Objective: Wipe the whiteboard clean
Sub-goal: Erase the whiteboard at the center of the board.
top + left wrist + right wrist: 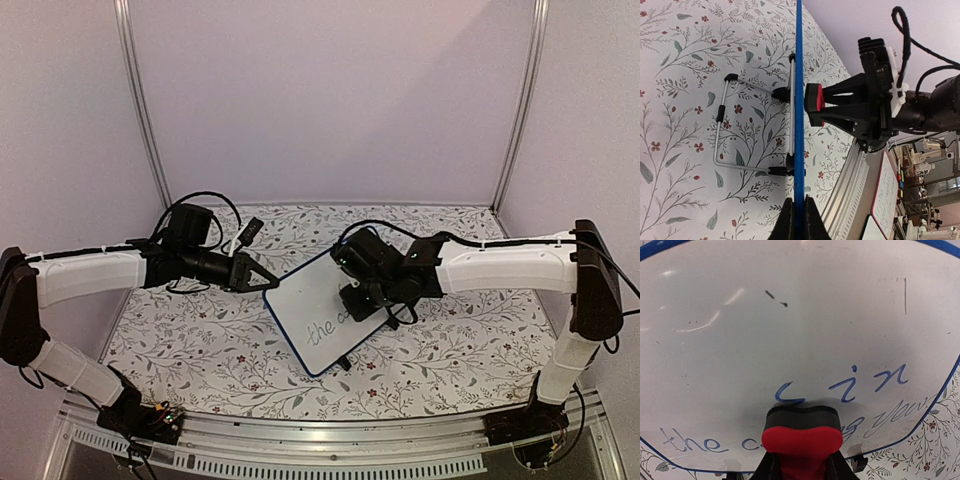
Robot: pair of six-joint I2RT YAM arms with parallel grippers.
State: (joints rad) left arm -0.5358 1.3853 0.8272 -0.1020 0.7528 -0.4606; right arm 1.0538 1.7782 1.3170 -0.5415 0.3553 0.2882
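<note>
Right gripper (pixel 802 452) was clamped on the red eraser (pixel 802 437), whose dark felt face sat against the whiteboard (pixel 790 340) over part of the blue handwriting (pixel 870 382); 2 lines showed low on the board, and the upper area was mostly blank with a few stray marks. Left gripper (pixel 799 220) was pinched on the board's blue frame at its left side. The board stood tilted on a wire stand (pixel 720 125), mid-way across the floral table (pixel 200 340).

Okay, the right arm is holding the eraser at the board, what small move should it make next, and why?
Probably sweep the eraser sideways across the whiteboard, over the blue writing. The right gripper holds it seemingly pressed beside words not yet wiped, and the left gripper clamps the board's edge, so it looks steadied.
</note>
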